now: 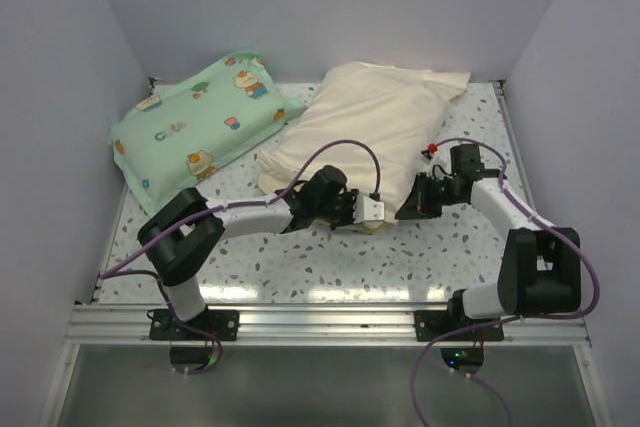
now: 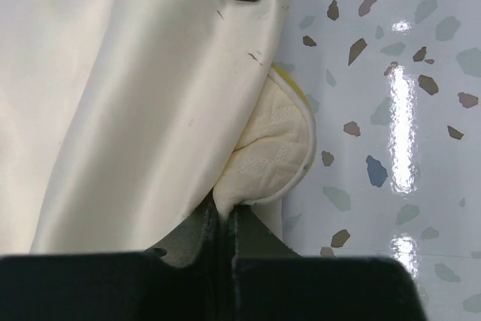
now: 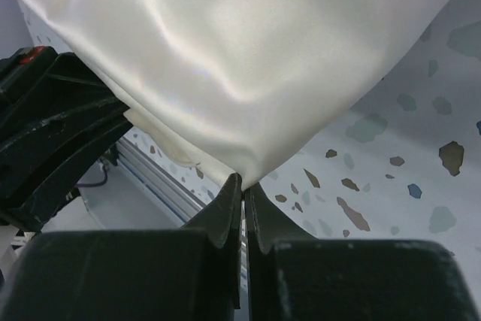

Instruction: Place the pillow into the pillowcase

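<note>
Top, left-wrist and right-wrist views, read from the near edge outward. Both arms reach inward from their bases over the speckled surface [image 1: 330,267] and meet just short of its centre. The left gripper [image 2: 225,214] is pinched together on a thin cream fold at the mouth of the case [image 2: 135,95]; this looks like the case's hem, though the pillow's rim runs into the same pinch and the two cannot be told apart for certain. The right gripper [image 3: 242,186], just beside it, is clamped on a corner point of the case, which hangs taut from the pinch. One quilted corner of the pillow [image 2: 274,148], with a sliver of yellow edge, pokes out of the mouth beside the left gripper, on the side nearest the arms; the rest of the pillow lies inside. Beyond the grippers the filled case stretches away, its long axis running from the mouth toward the far right corner. The left arm is nearer the bare corner, so the closing move is judged to be drawing the hem toward the arms over that corner. At far left lies a mint-green pillow [image 1: 200,122], apart from both grippers.
</note>
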Available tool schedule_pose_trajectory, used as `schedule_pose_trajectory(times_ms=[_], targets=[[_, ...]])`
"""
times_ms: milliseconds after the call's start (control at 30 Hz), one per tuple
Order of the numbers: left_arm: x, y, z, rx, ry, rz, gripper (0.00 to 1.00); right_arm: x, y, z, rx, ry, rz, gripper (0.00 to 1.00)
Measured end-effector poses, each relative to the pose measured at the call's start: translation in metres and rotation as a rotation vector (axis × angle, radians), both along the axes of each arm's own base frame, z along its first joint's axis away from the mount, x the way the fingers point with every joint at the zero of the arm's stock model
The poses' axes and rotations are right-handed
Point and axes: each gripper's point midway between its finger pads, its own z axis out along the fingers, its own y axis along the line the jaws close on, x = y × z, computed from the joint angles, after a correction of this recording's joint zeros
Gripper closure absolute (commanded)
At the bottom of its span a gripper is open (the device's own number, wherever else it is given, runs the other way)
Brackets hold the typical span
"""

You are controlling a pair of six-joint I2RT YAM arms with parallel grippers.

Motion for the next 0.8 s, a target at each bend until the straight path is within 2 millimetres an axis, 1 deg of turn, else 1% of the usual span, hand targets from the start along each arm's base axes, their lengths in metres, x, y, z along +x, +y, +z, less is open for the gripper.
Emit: schedule_pose_trajectory(times_ms=[67,167,233,300,367,433,500,567,600,633,667,733,800], targets=[[0.001,-0.001,0.002,-0.011,0.023,0.025,1.00,0.000,0.002,0.002,0.013,-0.001,0.004,1.00],[0.006,-0.001,0.008,-0.037,0.070,0.083,1.00,-0.001,0.006,0.012,0.046,-0.019,0.007,1.00],[0.014,-0.003,0.017,-0.072,0.110,0.145,1.00,0.001,0.009,0.024,0.081,-0.042,-0.002,1.00],[0.027,-0.007,0.031,-0.129,0.146,0.241,1.00,0.006,0.015,0.041,0.127,-0.075,-0.013,1.00],[0.044,-0.011,0.055,-0.198,0.184,0.354,1.00,0.010,0.022,0.058,0.171,-0.108,-0.017,1.00],[0.068,-0.021,0.094,-0.297,0.188,0.449,1.00,0.017,0.034,0.083,0.221,-0.154,-0.010,1.00],[0.095,-0.028,0.141,-0.403,0.141,0.523,1.00,0.026,0.046,0.114,0.277,-0.223,0.011,1.00],[0.112,-0.029,0.175,-0.479,0.069,0.561,1.00,0.036,0.056,0.149,0.341,-0.298,0.015,1.00],[0.119,-0.028,0.188,-0.511,0.030,0.577,1.00,0.038,0.059,0.166,0.372,-0.333,0.016,1.00],[0.125,-0.026,0.196,-0.535,-0.012,0.590,1.00,0.038,0.063,0.181,0.403,-0.359,0.018,1.00],[0.130,-0.024,0.201,-0.553,-0.047,0.603,1.00,0.037,0.065,0.192,0.428,-0.381,0.020,1.00],[0.135,-0.019,0.195,-0.565,-0.111,0.617,1.00,0.033,0.070,0.210,0.476,-0.395,0.026,1.00],[0.137,-0.012,0.171,-0.546,-0.148,0.630,1.00,0.030,0.073,0.217,0.501,-0.382,0.026,1.00]])
